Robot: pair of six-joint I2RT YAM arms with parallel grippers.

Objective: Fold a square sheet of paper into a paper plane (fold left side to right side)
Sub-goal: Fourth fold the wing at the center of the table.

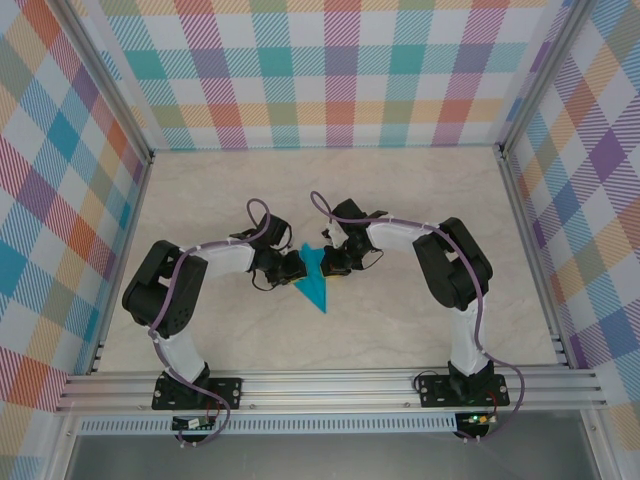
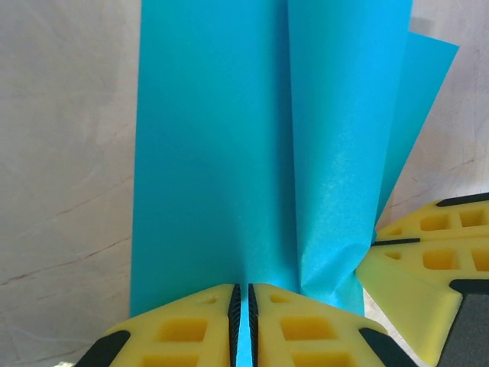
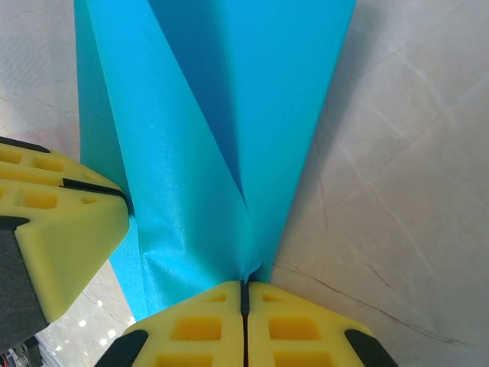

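While I am monitoring remotely, left hand (image 2: 243, 298) and right hand (image 3: 244, 289) are clamping the slim, creased teal-blue paper plane (image 2: 214, 153) from opposite sides.

My left arm (image 1: 170, 295) stands up from its base at the six o'clock edge. Its elbow bows out toward nine o'clock and its forearm reaches in toward three. My right arm (image 1: 452, 265) mirrors it, with the elbow out toward three o'clock and the forearm reaching toward nine. The left end effector (image 1: 291, 268) and right end effector (image 1: 333, 264) face each other, tips just beside one another. Both have their fingers close together, each pinching an edge of the paper plane (image 1: 316, 288).
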